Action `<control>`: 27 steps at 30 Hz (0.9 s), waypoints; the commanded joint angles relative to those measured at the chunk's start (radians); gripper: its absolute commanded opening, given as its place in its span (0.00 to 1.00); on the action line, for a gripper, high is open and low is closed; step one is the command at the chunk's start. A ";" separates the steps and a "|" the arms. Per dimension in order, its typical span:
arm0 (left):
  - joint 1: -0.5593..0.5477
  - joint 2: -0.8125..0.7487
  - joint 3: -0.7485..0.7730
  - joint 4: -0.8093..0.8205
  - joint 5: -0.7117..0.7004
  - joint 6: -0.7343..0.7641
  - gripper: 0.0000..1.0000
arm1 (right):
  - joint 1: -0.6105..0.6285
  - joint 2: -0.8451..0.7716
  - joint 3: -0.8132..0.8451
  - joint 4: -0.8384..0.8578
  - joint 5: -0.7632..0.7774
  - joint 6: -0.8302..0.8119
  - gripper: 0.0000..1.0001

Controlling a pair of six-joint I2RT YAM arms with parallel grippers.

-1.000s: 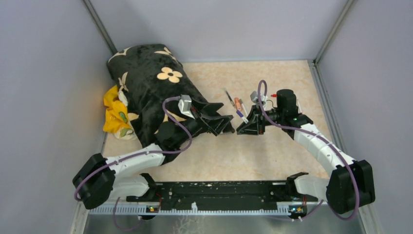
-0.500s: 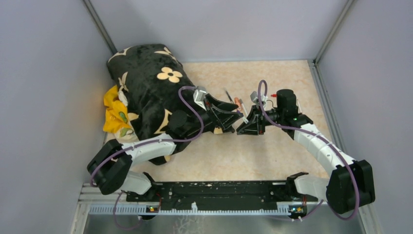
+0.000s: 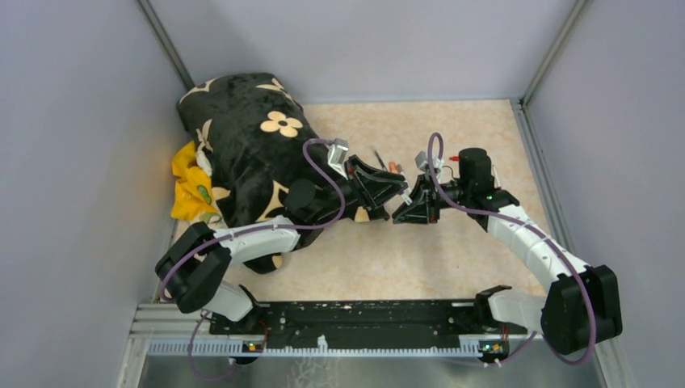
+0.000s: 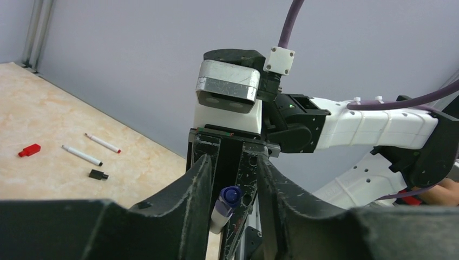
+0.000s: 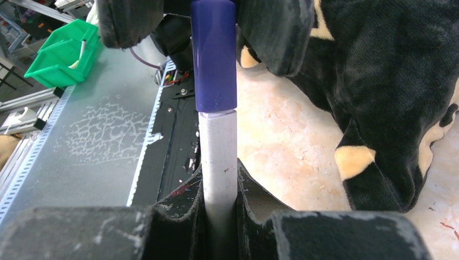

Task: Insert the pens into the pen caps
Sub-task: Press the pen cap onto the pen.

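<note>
Right jaws pinching white marker (image 5: 217, 157) barrel; purple cap (image 5: 214, 54) on tip, left jaws spread either side of it

1. The white marker (image 5: 217, 157) vanishes between the right fingers (image 5: 108, 233); its lower barrel is hidden.
2. The purple cap (image 5: 214, 54) is cut off by the upper edge, its far end unseen between the left fingers (image 5: 276, 32).
3. In the top view, marker and cap are partly hidden under the meeting fingers.
4. The loose pens (image 3: 393, 167) behind the arms are partly covered and too small to sort.
5. Two thin pens (image 4: 81, 155) on the table (image 4: 48, 187) are small, but their red and black ends show.
6. The green bin (image 5: 54, 51) is blurred.
7. The yellow cloth (image 3: 190, 190) lies partly hidden under the black flowered plush (image 3: 242, 137).
</note>
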 commanded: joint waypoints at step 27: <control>-0.211 0.075 -0.005 -0.221 -0.212 -0.048 0.00 | 0.003 -0.024 0.085 -0.036 0.302 -0.052 0.00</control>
